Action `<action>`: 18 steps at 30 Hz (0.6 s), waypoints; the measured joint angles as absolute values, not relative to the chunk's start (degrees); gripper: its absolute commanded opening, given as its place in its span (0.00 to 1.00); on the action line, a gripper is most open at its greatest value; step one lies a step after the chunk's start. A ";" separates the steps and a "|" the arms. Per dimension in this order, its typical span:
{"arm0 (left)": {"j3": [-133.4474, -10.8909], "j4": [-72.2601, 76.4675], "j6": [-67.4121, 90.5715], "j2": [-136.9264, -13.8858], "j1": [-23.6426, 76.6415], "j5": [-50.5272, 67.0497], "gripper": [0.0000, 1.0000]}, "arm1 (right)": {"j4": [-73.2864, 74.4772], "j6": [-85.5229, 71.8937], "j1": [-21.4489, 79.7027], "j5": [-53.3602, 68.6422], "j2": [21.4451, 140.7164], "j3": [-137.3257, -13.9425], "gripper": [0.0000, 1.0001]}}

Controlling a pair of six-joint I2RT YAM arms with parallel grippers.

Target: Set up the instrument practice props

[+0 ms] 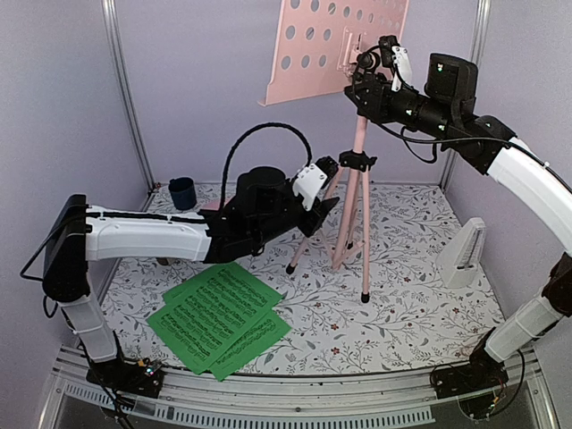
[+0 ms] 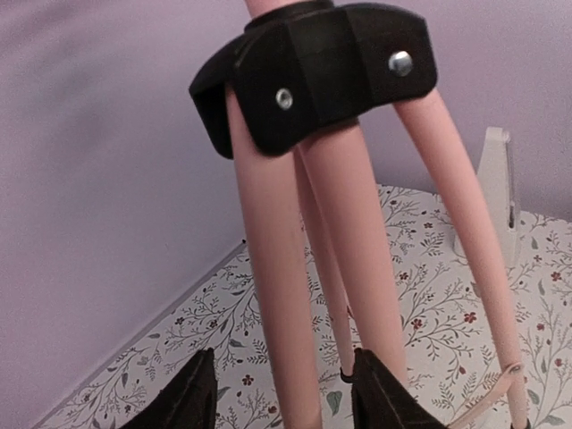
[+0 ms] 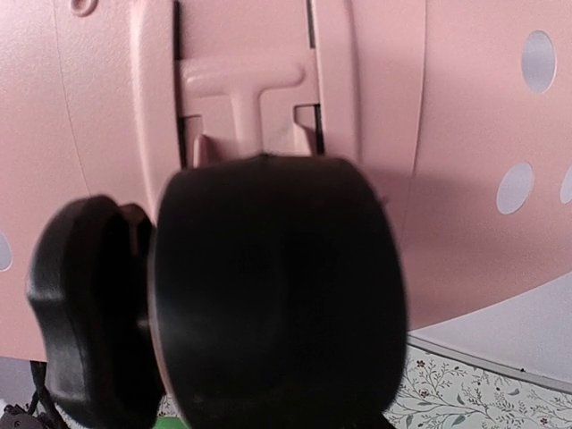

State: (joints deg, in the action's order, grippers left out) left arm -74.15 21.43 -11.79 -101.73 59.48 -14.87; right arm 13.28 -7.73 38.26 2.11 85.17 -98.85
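Note:
The pink music stand (image 1: 360,170) stands on its tripod, its perforated desk (image 1: 313,45) tilted at the top. My left gripper (image 1: 328,190) is open around one pink leg (image 2: 277,304), just below the black leg hub (image 2: 313,76), with gaps on both sides of the leg. My right gripper (image 1: 365,73) is up behind the desk and appears shut on the stand's black head (image 3: 277,295), which hides its fingers in the right wrist view. Green sheet-music pages (image 1: 219,317) lie flat at the front left. The white metronome (image 1: 465,255) stands at the right.
A dark blue cup (image 1: 182,192) sits at the back left by the wall. Metal frame posts (image 1: 125,98) rise at the back corners. The left arm stretches across the table above the green pages.

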 measured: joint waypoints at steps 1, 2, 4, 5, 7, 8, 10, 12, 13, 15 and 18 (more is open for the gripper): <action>-75.07 20.78 -12.45 -102.50 59.59 -15.66 0.37 | 13.28 -7.73 38.28 2.07 85.17 -98.83 0.00; -75.68 20.08 -13.06 -103.11 59.70 -16.34 0.32 | 13.28 -7.73 38.35 2.07 85.17 -98.83 0.00; -76.23 18.76 -14.55 -104.03 59.96 -17.87 0.22 | 13.26 -7.70 38.48 2.07 85.17 -98.83 0.00; -76.25 18.22 -15.25 -104.36 60.12 -18.55 0.18 | 13.26 -7.66 38.52 2.04 85.17 -98.83 0.00; -76.16 17.72 -16.34 -104.95 60.40 -19.81 0.08 | 13.30 -7.57 38.59 2.02 85.17 -98.80 0.00; -76.01 17.96 -15.22 -105.03 60.49 -20.95 0.05 | 13.43 -7.64 38.61 2.04 85.14 -98.80 0.00; -75.42 19.16 -15.14 -104.86 60.12 -22.92 0.00 | 13.28 -7.57 38.63 1.80 85.14 -98.80 0.00; -74.26 20.73 -16.23 -104.51 59.99 -23.44 0.00 | 13.10 -7.38 38.63 1.80 85.12 -98.80 0.00; -73.25 21.76 -16.58 -104.18 60.05 -23.57 0.00 | 13.17 -7.20 38.68 1.87 85.12 -98.80 0.00; -70.85 24.01 -17.15 -103.48 60.16 -23.73 0.00 | 13.67 -6.79 38.98 2.02 85.12 -98.80 0.00; -68.12 27.38 -18.31 -102.96 60.23 -23.70 0.00 | 13.98 -5.91 39.75 2.28 85.12 -98.80 0.00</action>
